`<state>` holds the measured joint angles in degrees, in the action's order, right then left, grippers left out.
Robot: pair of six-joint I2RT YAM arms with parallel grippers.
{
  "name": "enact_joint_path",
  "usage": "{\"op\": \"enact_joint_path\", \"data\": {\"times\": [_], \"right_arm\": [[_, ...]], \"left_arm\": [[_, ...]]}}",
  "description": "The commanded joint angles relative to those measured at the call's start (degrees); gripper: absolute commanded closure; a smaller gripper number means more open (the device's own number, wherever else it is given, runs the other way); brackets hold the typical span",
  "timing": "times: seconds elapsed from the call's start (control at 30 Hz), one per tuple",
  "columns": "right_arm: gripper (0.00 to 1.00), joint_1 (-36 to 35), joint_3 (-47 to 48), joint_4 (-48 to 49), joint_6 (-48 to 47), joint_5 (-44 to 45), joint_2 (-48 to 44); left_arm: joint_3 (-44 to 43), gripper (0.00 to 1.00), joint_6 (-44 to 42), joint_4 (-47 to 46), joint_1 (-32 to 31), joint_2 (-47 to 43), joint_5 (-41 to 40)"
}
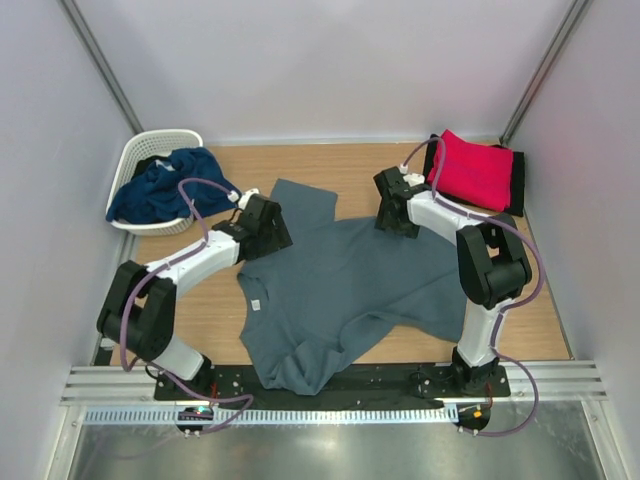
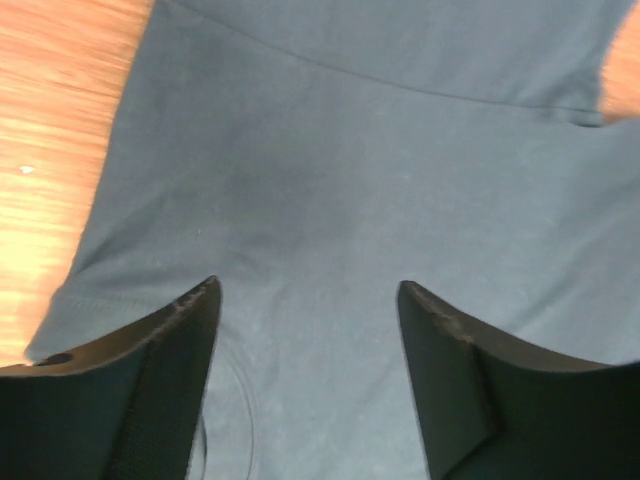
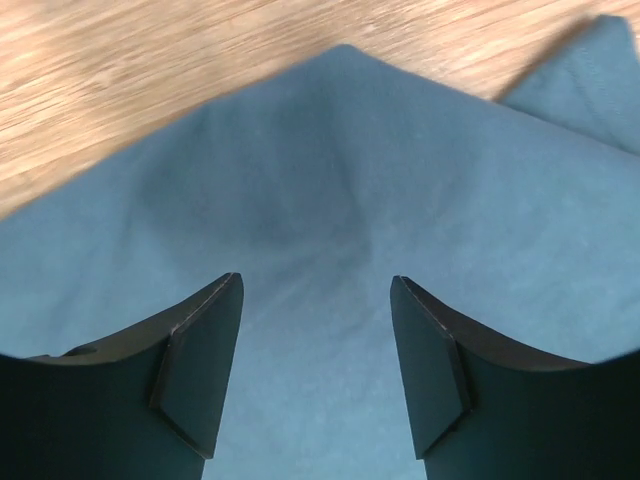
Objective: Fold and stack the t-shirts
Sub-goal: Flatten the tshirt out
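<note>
Slate t-shirt (image 1: pixel 350 290) spread (wooden table (image 1: pixel 350 160))

Top view is evenly lit and sharp, shadows soft. Both wrist views are motion-blurred: desk (image 2: pixel 50 120) grain smears into streaks, slate t-shirt (image 3: pixel 330 200) looks soft, and the jaws are dark and underexposed.

The top external view looks steeply down from high behind the near edge and takes in the whole tabletop (image 1: pixel 350 165). Each wrist view sits close above the slate grey-blue t-shirt (image 1: pixel 350 290), looking down past the left gripper (image 2: pixel 308 290) or the right gripper (image 3: pixel 316 282). All three views share that shirt.
</note>
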<state>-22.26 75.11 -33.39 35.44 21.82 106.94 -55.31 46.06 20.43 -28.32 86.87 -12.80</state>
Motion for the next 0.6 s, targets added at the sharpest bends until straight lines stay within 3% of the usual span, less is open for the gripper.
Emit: {"op": "enact_joint_path", "data": {"times": [0.0,0.13,0.3,0.57], "right_arm": [[0.34,1.0,0.3,5.8,-1.8,-0.6,-1.3],[0.36,1.0,-5.8,9.3,-0.8,-2.0,-1.6],[0.39,0.7,-13.5,10.4,1.5,-6.5,-3.5],[0.42,-5.4,-33.4,9.3,10.5,-9.4,-17.2]], "left_arm": [[-1.3,0.30,1.0,-3.9,0.6,4.4,0.0],[2.6,0.44,3.4,-3.3,0.9,6.6,-1.6],[10.0,0.55,5.3,-3.8,0.9,3.1,-1.1],[23.2,0.58,9.0,1.6,0.9,-12.0,-2.6]]}}
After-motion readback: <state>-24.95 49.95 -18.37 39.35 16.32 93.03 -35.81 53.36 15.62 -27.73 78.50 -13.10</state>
